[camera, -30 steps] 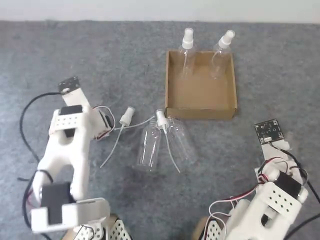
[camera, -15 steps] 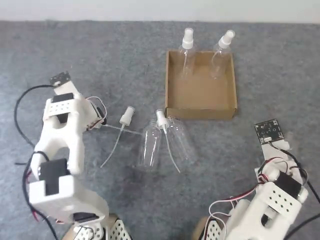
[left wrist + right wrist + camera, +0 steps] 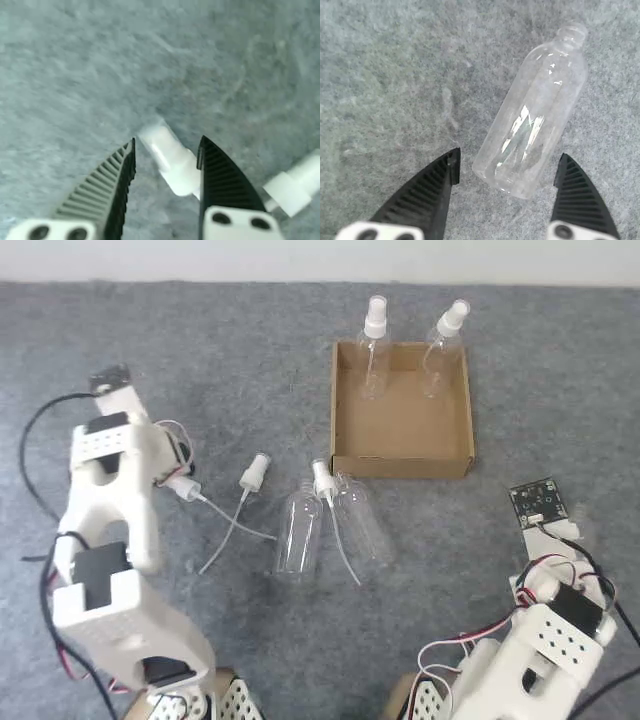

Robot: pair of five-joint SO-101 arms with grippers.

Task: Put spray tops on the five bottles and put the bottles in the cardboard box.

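While my left gripper [image 3: 167, 141] hangs at the middle left of the high view, its fingers are part open around a white spray top [image 3: 170, 160] whose thin tube trails toward the centre. My right gripper [image 3: 510, 154] is spread wide above an uncapped clear bottle [image 3: 535, 110] lying on the grey mat [image 3: 200, 340]. Two topped bottles [image 3: 375, 350] stand in the cardboard box [image 3: 400, 465], upper centre of the frame. Two fallen bottles [image 3: 298, 530] lie just below it.
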